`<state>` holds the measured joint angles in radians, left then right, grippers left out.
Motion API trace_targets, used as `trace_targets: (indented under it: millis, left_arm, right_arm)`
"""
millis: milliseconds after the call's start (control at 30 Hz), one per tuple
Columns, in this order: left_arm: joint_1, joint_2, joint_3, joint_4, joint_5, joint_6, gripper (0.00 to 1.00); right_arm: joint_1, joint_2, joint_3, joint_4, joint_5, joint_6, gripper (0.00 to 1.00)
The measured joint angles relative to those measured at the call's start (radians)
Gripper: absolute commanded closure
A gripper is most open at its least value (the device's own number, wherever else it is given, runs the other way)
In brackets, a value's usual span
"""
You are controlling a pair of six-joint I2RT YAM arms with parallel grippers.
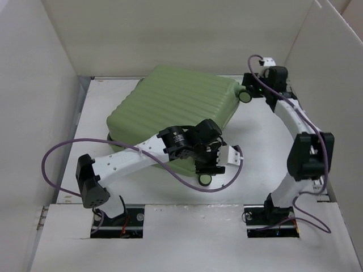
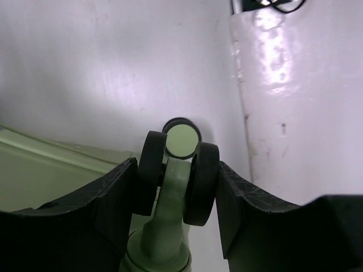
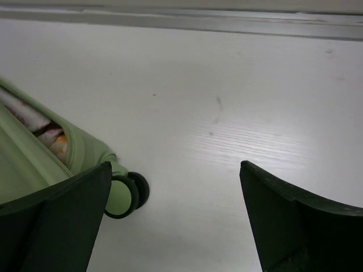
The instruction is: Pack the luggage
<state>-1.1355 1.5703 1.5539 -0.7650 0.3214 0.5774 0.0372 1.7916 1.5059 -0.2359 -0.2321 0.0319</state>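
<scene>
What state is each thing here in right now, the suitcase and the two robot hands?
suitcase: lying flat, lid down, side seam gaping with fabric showing inside.
near wheel: clamped between the left hand's fingers.
left hand: closed on the near wheel.
right hand: wide open, empty, beside the far wheel.
</scene>
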Motion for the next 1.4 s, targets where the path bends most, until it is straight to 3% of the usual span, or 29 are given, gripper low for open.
trace_targets:
  millis: [167, 267, 367, 467, 533, 600, 733, 767, 867, 1033, 1200, 1400]
  left_arm:
    - [0.042, -0.021, 0.000, 0.024, 0.066, -0.020, 1.00]
    - [0.129, 0.016, 0.001, 0.151, 0.061, -0.065, 1.00]
    - [0.163, 0.049, 0.001, 0.229, 0.002, -0.080, 1.00]
    - [0.171, 0.054, 0.001, 0.262, -0.096, -0.087, 1.00]
    - [0.169, 0.053, -0.002, 0.260, -0.137, -0.092, 1.00]
    - [0.166, 0.049, -0.009, 0.266, -0.165, -0.098, 1.00]
    - [0.169, 0.045, -0.014, 0.272, -0.171, -0.114, 1.00]
    - [0.170, 0.044, -0.014, 0.272, -0.170, -0.119, 1.00]
    - [0.173, 0.044, -0.013, 0.271, -0.168, -0.129, 1.00]
    - [0.175, 0.046, -0.002, 0.256, -0.167, -0.139, 1.00]
    - [0.176, 0.049, 0.005, 0.248, -0.172, -0.145, 1.00]
    - [0.181, 0.051, 0.012, 0.240, -0.171, -0.153, 1.00]
  right_arm:
    - [-0.110, -0.391, -0.389, 0.104, -0.016, -0.026, 0.00]
    - [-0.064, -0.575, -0.512, 0.108, -0.089, -0.048, 0.00]
    - [-0.021, -0.544, -0.449, 0.140, -0.179, -0.065, 0.00]
    - [-0.029, -0.365, -0.261, 0.126, -0.216, -0.066, 0.00]
    - [-0.045, -0.310, -0.235, 0.133, -0.225, -0.051, 0.01]
    - [-0.060, -0.332, -0.305, 0.134, -0.236, -0.047, 0.04]
    - [-0.031, -0.508, -0.576, 0.172, -0.291, -0.051, 0.30]
    - [-0.002, -0.562, -0.664, 0.229, -0.319, -0.037, 0.41]
    - [0.131, -0.665, -0.904, 0.466, -0.390, 0.038, 0.52]
    - [0.354, -0.660, -1.208, 0.886, -0.337, 0.174, 0.49]
    - [0.566, -0.520, -1.250, 1.184, -0.180, 0.213, 0.49]
    - [0.648, -0.277, -1.244, 1.433, -0.067, 0.267, 0.49]
